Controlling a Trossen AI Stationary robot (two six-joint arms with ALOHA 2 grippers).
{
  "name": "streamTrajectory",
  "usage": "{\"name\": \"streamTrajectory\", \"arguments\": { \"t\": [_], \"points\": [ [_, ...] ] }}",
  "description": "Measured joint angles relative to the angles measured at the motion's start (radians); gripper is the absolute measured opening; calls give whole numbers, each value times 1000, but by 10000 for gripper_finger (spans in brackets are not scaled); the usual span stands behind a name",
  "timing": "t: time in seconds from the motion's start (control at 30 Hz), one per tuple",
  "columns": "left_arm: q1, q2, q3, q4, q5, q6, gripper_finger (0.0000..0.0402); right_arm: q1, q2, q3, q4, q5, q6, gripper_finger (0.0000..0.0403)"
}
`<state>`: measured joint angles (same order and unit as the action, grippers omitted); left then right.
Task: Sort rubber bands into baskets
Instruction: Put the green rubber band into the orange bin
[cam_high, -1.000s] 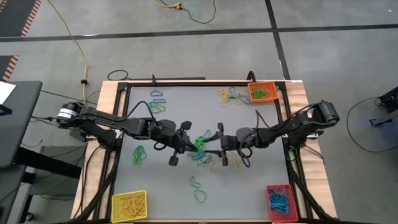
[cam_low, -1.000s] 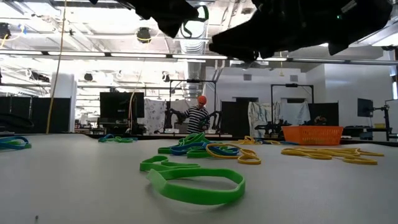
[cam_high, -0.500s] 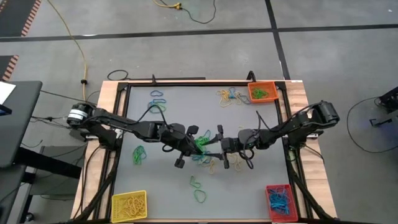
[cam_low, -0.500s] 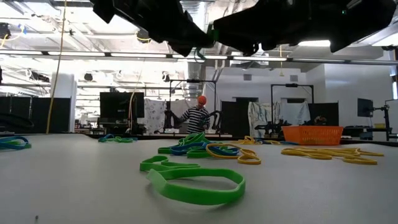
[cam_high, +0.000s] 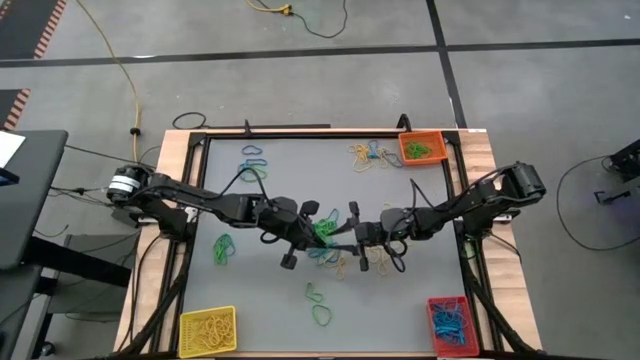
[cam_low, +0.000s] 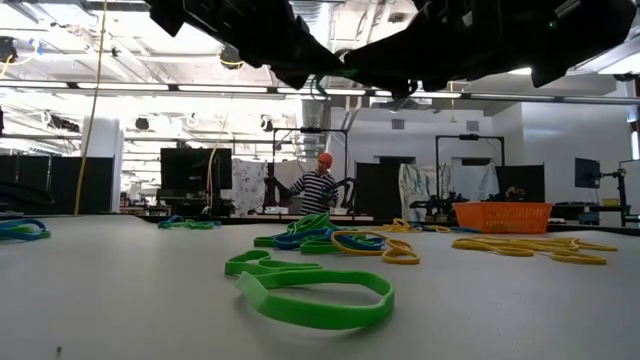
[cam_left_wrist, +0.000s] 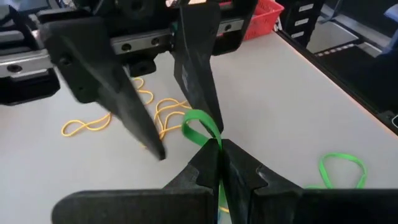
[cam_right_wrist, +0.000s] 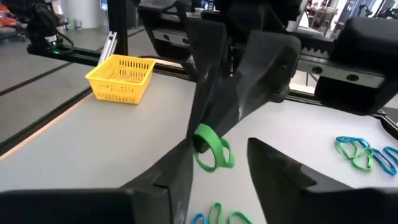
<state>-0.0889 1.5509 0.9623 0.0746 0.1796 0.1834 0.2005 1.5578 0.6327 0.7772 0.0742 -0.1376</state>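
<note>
My left gripper hangs over the middle of the table, shut on a green rubber band that is clear of the table. My right gripper faces it from the right, open. In the right wrist view its two fingers stand on either side of the band's free loop; whether one touches it I cannot tell. Below them lies a heap of green, blue and yellow rubber bands. The yellow basket is near left, the orange basket far right, the red basket near right. My left gripper pinches the green rubber band between its two shut fingers, at their free ends. The fingers slant down from the table's left. A short loop sticks out beyond the fingertips, lifted clear of the table.
More rubber bands lie loose: blue and green ones at the far left, green ones at the left and near the front, yellow ones by the orange basket. A person stands in the room far behind the table.
My left gripper has gone toward the table's right and a little down with the green band, up to my right gripper, so the band's loop now sits between the right fingers. In the last half second it has kept still.
</note>
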Motion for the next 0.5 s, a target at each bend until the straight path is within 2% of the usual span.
{"name": "streamTrajectory", "arguments": {
  "t": [0.5],
  "points": [
    [5,0,0,-17,-36,-10,0,0,0,0,-18,0,-41,17]
  ]
}}
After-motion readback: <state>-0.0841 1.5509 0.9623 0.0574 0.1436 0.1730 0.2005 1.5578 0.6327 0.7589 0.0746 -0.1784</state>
